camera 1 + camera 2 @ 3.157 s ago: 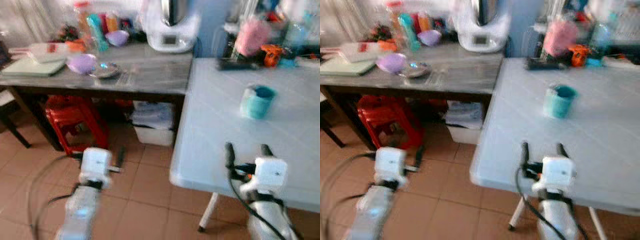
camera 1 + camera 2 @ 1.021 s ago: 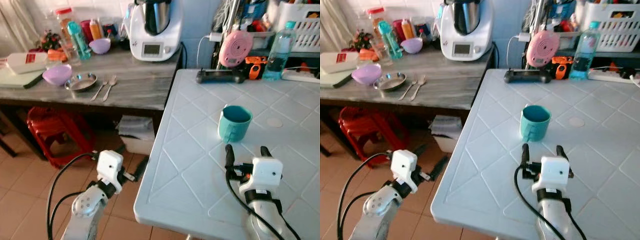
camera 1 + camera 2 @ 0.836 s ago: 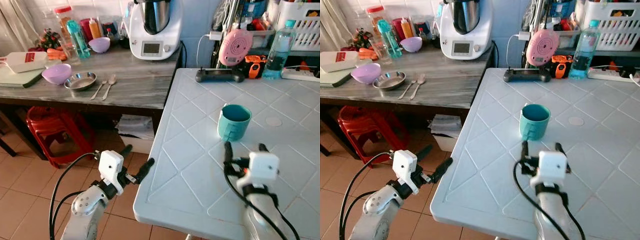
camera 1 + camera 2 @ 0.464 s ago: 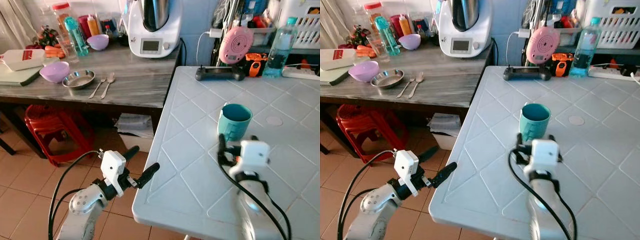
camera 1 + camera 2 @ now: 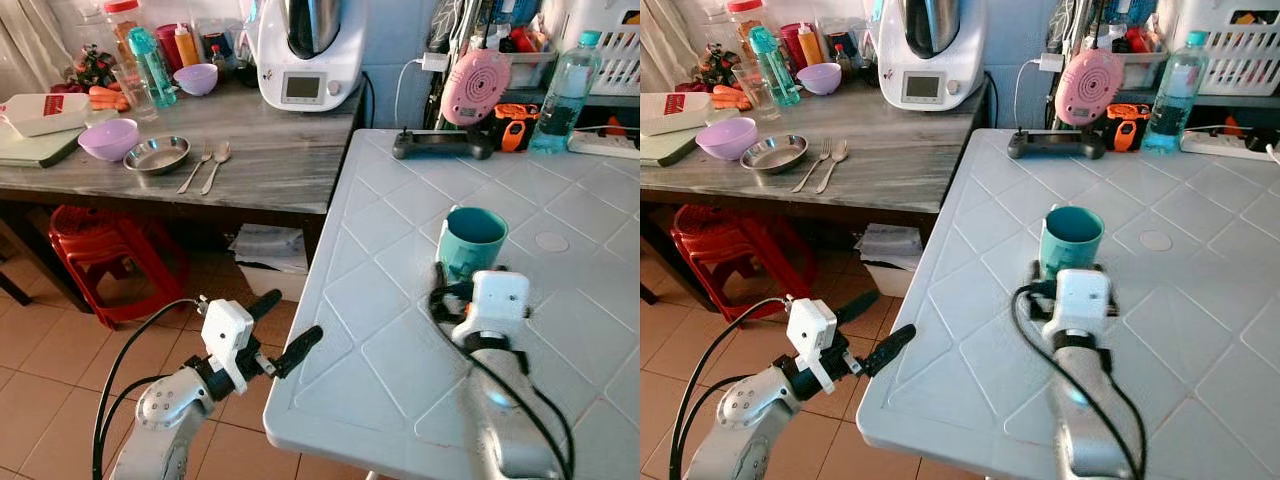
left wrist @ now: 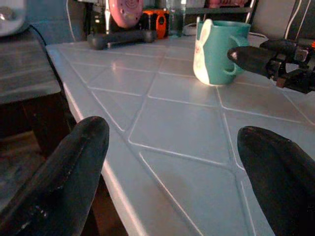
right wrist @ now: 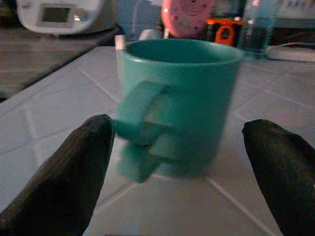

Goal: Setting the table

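A teal mug [image 5: 472, 238] stands upright on the white tiled-pattern table [image 5: 390, 350], its handle turned toward me. My right gripper [image 5: 468, 278] is open just in front of it. In the right wrist view the mug [image 7: 182, 98] sits between and just beyond the two black fingers [image 7: 74, 182], which are level with its middle on either side without closing on it. My left gripper [image 5: 283, 326] is open and empty, low at the table's near left corner, above the floor. The left wrist view looks across the tabletop to the mug [image 6: 216, 49].
A grey counter [image 5: 270, 170] at the left carries a purple bowl [image 5: 108, 138], a steel dish [image 5: 158, 155], a fork and spoon [image 5: 205, 166] and a white kitchen machine [image 5: 310, 50]. A red stool [image 5: 100, 240] stands beneath. A water bottle [image 5: 565, 95] and clutter line the table's far edge.
My right gripper has moved forward across the table until its fingers flank the mug. The left gripper has risen slightly toward the table corner. The mug has stayed put.
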Robot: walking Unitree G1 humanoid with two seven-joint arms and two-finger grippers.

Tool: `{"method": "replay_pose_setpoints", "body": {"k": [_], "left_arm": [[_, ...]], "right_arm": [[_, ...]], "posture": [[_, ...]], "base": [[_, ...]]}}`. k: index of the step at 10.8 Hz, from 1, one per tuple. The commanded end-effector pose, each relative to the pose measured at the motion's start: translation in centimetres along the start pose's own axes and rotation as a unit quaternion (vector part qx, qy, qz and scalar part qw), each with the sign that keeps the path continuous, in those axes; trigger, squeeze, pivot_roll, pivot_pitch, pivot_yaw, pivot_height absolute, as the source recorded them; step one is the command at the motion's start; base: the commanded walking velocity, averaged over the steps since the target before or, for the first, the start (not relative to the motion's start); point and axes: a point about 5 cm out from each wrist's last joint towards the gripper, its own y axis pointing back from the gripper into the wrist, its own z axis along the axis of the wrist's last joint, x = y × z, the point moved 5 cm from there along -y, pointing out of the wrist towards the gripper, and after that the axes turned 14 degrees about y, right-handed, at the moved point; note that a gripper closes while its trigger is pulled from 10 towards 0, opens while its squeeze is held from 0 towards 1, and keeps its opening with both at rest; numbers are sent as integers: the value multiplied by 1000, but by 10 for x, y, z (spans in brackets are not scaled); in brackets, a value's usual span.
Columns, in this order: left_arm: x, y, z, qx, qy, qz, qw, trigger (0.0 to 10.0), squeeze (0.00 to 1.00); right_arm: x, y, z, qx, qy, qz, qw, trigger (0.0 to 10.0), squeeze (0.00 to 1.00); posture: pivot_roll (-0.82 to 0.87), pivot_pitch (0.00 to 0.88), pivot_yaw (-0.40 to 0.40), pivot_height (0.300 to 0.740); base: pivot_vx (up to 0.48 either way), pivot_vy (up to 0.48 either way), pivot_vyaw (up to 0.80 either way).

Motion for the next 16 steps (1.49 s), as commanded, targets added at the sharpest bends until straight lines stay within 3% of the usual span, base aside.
{"method": "replay_pose_setpoints", "body": {"k": [1, 4, 8, 9, 11, 16], "left_arm": [[0, 1, 2, 5, -4, 0, 1000, 10000, 0], [5, 1, -2, 12, -2, 3, 1000, 10000, 0], [0, 6, -9, 27, 3, -31, 999, 10000, 0], [-3, 7, -11, 33, 0, -38, 999, 10000, 0], [-4, 6, -11, 32, 2, -39, 999, 10000, 0], [2, 4, -18, 37, 2, -35, 999, 10000, 0]], "right_arm": [[-3, -2, -3, 8, 3, -7, 1000, 10000, 0], [-26, 1, -9, 14, 18, -41, 999, 10000, 0], [-18, -10, -4, 7, 21, -21, 1000, 10000, 0], [-16, -13, -3, 5, 21, -11, 1000, 7255, 0], [-13, -14, -5, 7, 26, 0, 1000, 0, 0], [-16, -17, -5, 3, 27, 2, 1000, 0, 0]], "posture": [[42, 0, 87, 740], [35, 0, 95, 740], [40, 0, 92, 740], [44, 0, 89, 740], [48, 0, 84, 740], [42, 0, 89, 740]], "base": [[0, 0, 0], [0, 0, 0], [0, 0, 0], [0, 0, 0], [0, 0, 0], [0, 0, 0]]}}
